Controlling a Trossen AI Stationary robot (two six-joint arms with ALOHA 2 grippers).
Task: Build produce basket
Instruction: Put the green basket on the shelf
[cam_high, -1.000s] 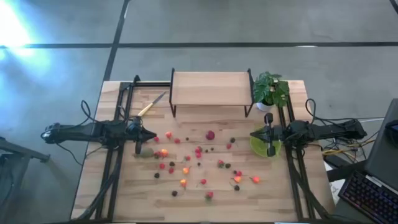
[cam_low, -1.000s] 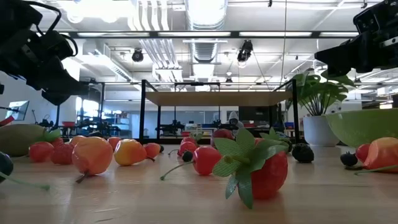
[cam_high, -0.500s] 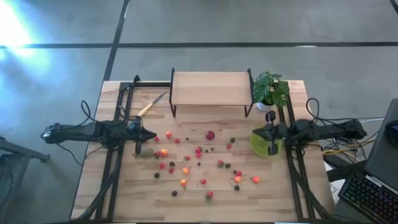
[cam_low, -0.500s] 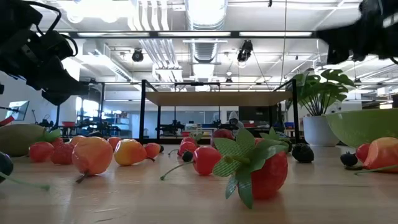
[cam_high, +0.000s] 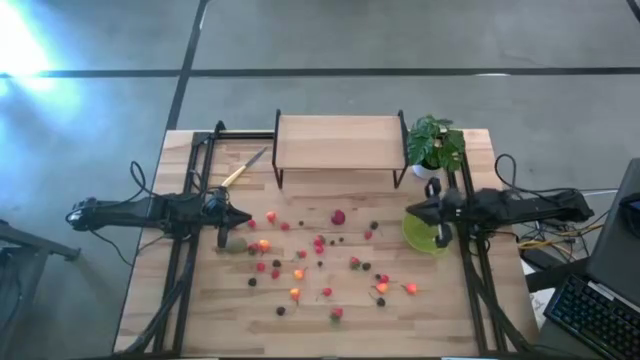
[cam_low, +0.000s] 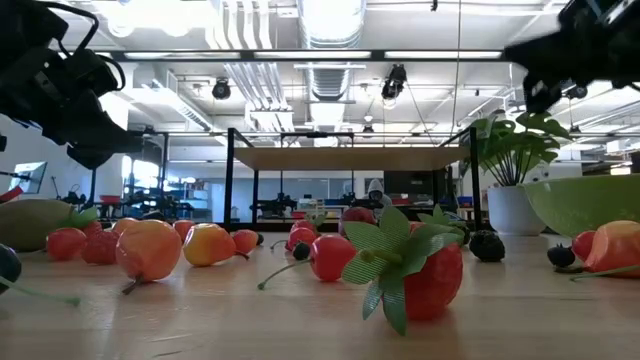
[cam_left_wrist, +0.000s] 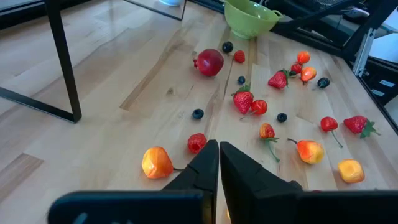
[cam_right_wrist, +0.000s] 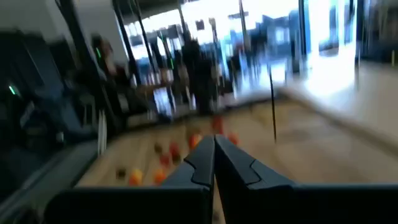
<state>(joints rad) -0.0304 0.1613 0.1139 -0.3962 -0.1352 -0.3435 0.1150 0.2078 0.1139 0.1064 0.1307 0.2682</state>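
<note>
A lime-green colander (cam_high: 424, 234) sits at the table's right edge, just in front of a potted plant (cam_high: 434, 146), with the right gripper (cam_high: 441, 235) poised over it, fingers pressed together and empty. Berries and a pomegranate (cam_high: 338, 216) lie scattered mid-table. The left gripper (cam_high: 223, 238), closed and empty, hovers beside a kiwi (cam_high: 236, 243).

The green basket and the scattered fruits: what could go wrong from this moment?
1. The right hand hangs shut above the green basket; coming down, it might hit the rim and tip or push the basket.
2. The small fruits lie loose and close together, so a hand reaching for one may roll others away.
3. The left hand is shut beside the kiwi and could nudge it.
</note>
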